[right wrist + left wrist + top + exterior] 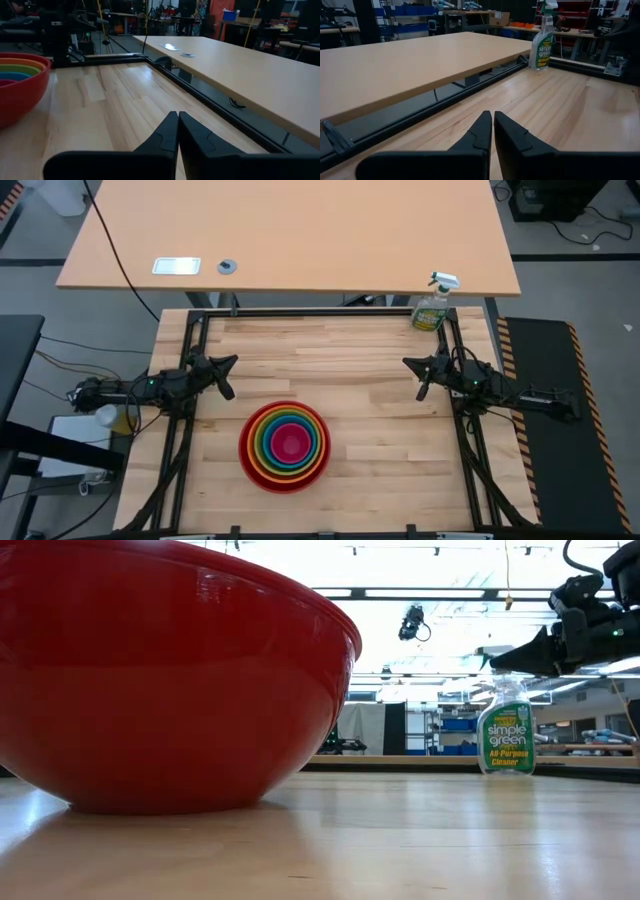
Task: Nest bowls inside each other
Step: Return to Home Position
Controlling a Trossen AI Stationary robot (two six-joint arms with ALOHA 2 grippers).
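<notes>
Several bowls sit nested one inside another near the table's front middle: the red bowl (285, 446) outermost, resting by its base on the wood, then orange, yellow, lime green and blue, with the magenta pink bowl (288, 444) innermost. The red bowl (170, 680) fills the low view's left, and its rim (20, 75) shows in the right wrist view. My left gripper (228, 376) hangs shut above the table's left side, and my right gripper (414, 376) hangs shut above the right side. Both point level toward the table's middle, apart from the bowls.
A green spray bottle (432, 308) with a white nozzle stands at the table's far right corner. A black frame rail (320, 312) runs along the far edge, with a tan desk (290, 240) beyond it. Bare wood lies between the bowls and the far edge.
</notes>
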